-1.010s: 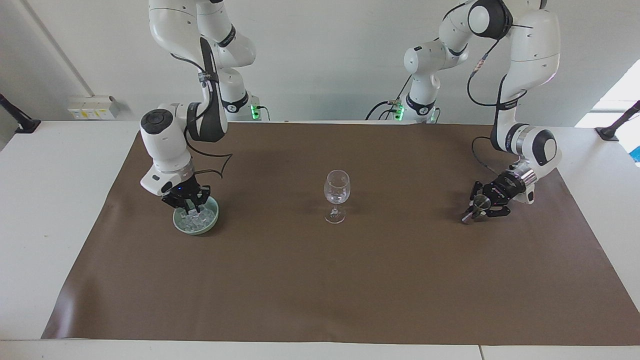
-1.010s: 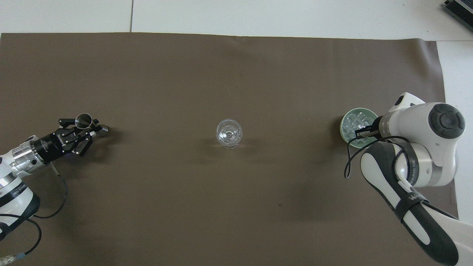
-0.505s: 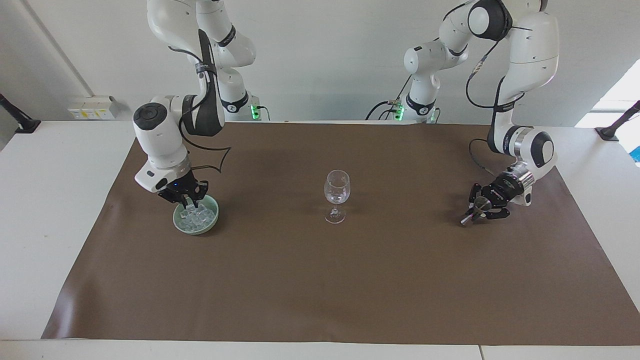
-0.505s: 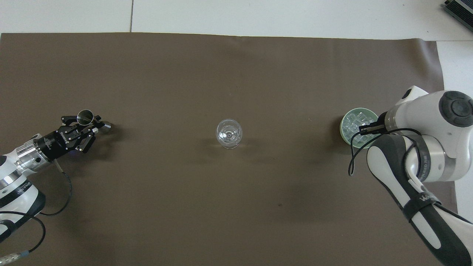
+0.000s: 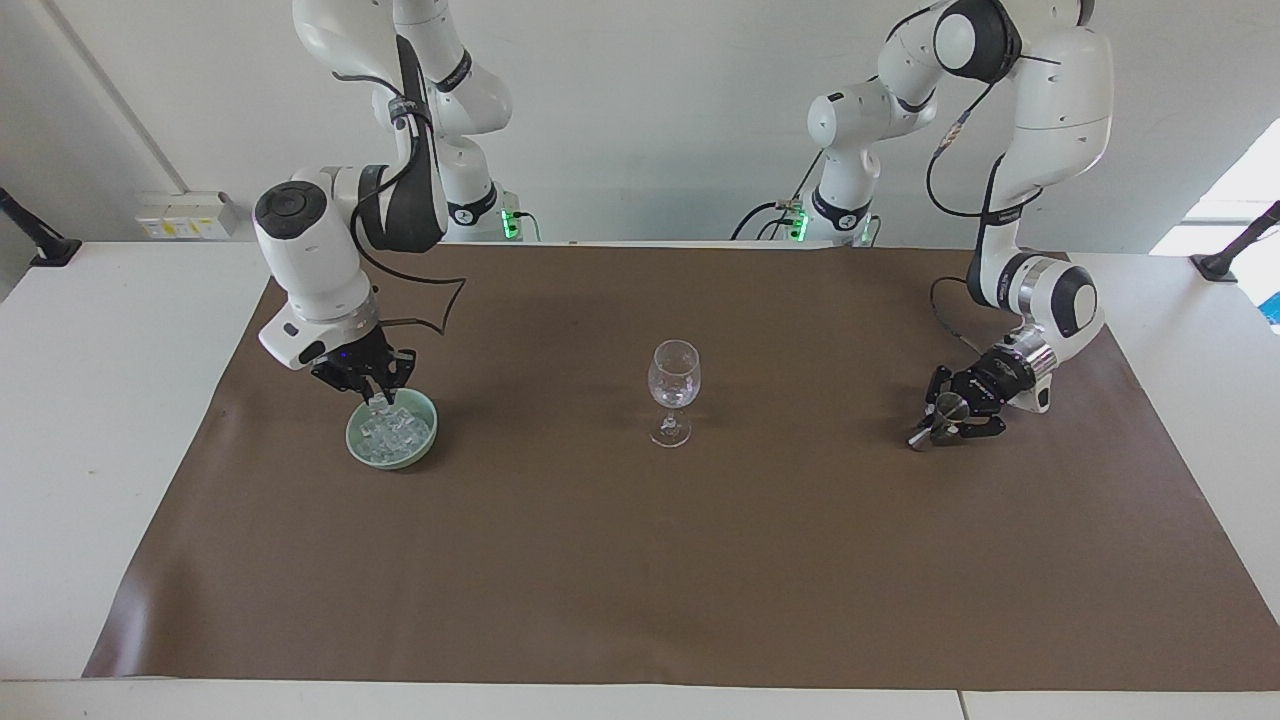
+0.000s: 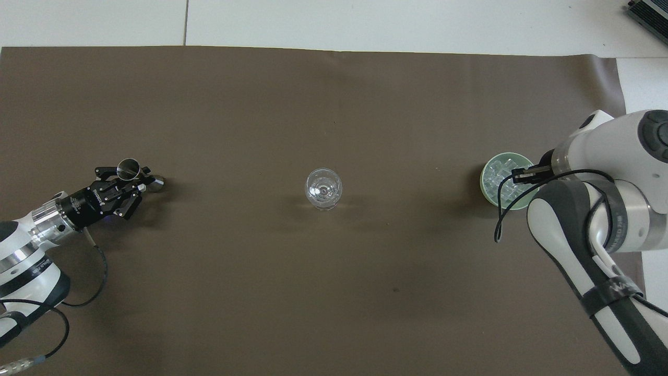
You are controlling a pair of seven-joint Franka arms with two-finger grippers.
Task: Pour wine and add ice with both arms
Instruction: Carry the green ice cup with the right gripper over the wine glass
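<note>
A clear stemmed wine glass (image 5: 673, 385) (image 6: 323, 188) stands upright mid-mat. Toward the right arm's end sits a pale green bowl (image 5: 396, 461) (image 6: 485, 180) heaped with ice (image 5: 398, 433) (image 6: 496, 176). My right gripper (image 5: 379, 400) (image 6: 517, 175) hangs just over the bowl's edge nearest the robots, shut on a small clear ice cube. At the left arm's end, my left gripper (image 5: 941, 416) (image 6: 133, 180) is shut on a small metal jigger (image 5: 947, 405) (image 6: 127, 167), tilted and low over the mat, its lower end (image 5: 916, 439) close to the cloth.
A brown mat (image 5: 640, 580) (image 6: 313, 104) covers most of the white table (image 5: 90, 400). A black cable (image 6: 501, 219) loops from the right arm's wrist beside the bowl. Black clamps sit at both table ends (image 5: 40, 245).
The right gripper has risen out of the ice heap to just above the bowl. The left gripper has shifted a little toward the glass with the jigger in it.
</note>
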